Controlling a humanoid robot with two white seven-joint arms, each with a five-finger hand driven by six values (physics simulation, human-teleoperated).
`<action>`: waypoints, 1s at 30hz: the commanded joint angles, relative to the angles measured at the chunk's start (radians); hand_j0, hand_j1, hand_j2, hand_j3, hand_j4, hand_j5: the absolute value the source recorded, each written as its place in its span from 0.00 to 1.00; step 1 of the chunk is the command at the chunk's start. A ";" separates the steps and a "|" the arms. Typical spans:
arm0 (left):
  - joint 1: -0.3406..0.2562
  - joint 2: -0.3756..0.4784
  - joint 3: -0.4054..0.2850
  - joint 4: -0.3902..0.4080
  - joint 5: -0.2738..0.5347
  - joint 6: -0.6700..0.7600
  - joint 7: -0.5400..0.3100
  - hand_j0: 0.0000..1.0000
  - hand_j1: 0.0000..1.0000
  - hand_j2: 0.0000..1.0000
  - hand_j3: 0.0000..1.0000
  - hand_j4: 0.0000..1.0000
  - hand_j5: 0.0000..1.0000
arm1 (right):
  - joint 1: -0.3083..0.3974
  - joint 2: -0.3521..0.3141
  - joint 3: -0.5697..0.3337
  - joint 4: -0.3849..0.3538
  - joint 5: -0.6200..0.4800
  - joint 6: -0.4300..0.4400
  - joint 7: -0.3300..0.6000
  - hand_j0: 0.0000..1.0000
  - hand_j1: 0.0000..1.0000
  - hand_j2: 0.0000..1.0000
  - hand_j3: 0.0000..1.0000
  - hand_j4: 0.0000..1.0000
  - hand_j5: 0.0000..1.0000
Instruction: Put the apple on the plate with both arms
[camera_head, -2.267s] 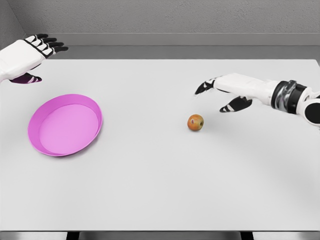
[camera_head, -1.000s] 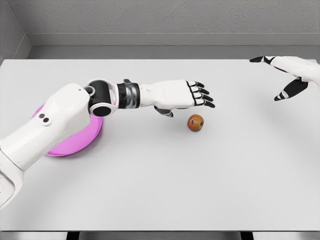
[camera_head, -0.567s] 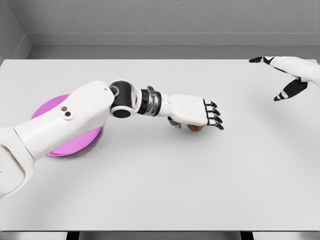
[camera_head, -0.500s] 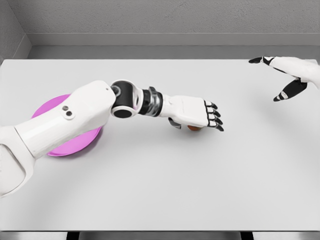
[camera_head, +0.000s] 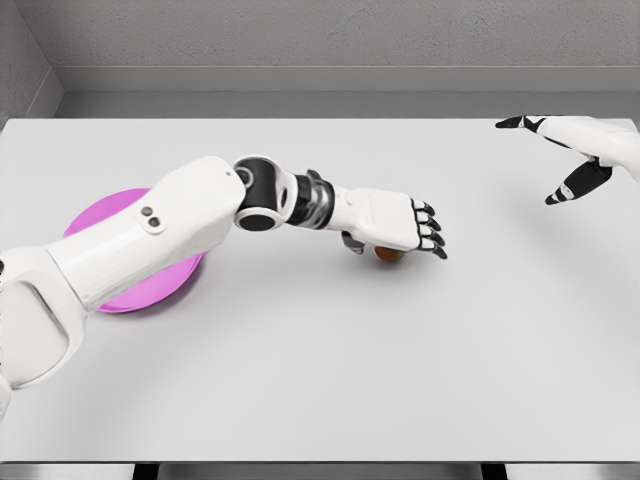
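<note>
The left hand (camera_head: 392, 224) reaches across the white table (camera_head: 320, 360), palm down over the apple (camera_head: 388, 255), fingers extended, largely hiding it. The pink plate (camera_head: 110, 215) lies partly behind the forearm. The right hand (camera_head: 572, 150) hovers open at far right.

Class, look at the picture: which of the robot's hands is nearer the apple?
Left. The left hand is directly over the apple, covering most of it. The right hand is far off, near the table's back right corner.
</note>
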 joint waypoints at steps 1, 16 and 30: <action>0.000 -0.013 0.000 0.017 -0.008 0.001 0.000 1.00 1.00 1.00 1.00 1.00 1.00 | 0.000 -0.001 0.002 0.000 -0.001 0.000 0.000 1.00 1.00 1.00 1.00 1.00 1.00; -0.005 -0.034 0.005 0.024 -0.057 0.001 -0.066 0.81 0.81 0.81 0.81 0.81 0.81 | 0.002 -0.001 0.002 0.000 -0.001 0.000 -0.001 1.00 1.00 1.00 1.00 1.00 1.00; 0.006 -0.027 0.009 0.024 -0.057 0.001 -0.125 0.61 0.61 0.61 0.61 0.61 0.61 | 0.000 -0.001 0.002 -0.016 -0.001 0.000 0.000 1.00 1.00 1.00 1.00 1.00 1.00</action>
